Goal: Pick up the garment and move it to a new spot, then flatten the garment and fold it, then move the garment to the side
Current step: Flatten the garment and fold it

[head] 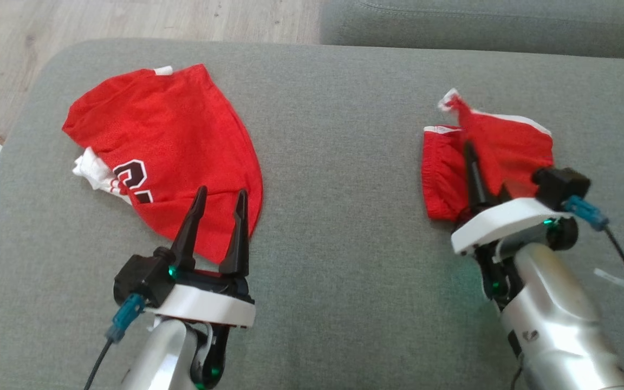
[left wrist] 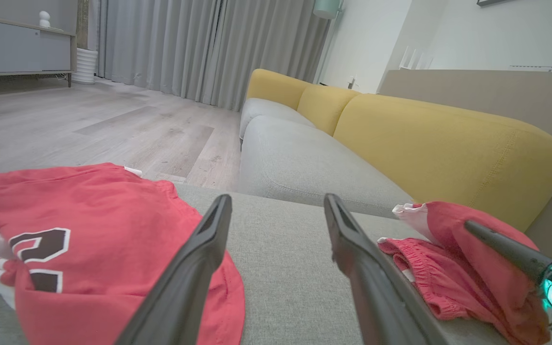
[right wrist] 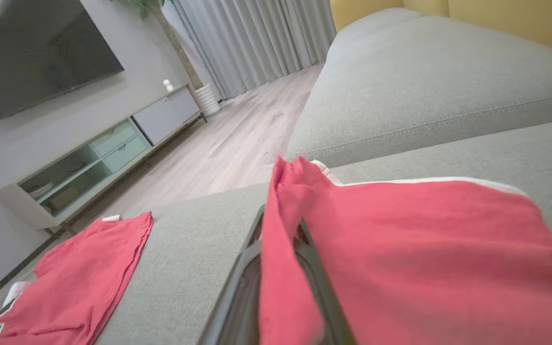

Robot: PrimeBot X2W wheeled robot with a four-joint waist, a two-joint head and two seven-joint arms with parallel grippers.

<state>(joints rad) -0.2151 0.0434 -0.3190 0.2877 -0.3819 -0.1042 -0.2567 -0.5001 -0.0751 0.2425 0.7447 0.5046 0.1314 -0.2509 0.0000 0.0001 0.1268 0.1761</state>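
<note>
Jaws of the right gripper pinch the red shorts at centre right, while the left gripper gapes empty over the edge of the red jersey, lower left.

Grey sofa seat, yellow backrest, pale wood floor, grey curtains, low cabinet

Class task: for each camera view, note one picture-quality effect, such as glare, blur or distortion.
Head view: glare whitens the right forearm; shadows are faint. Left wrist view: the left tool looms large and soft, a wide-angle stretch. Right wrist view: the red shorts in the shut right tool blur near the lens, and the scene tilts.
</note>
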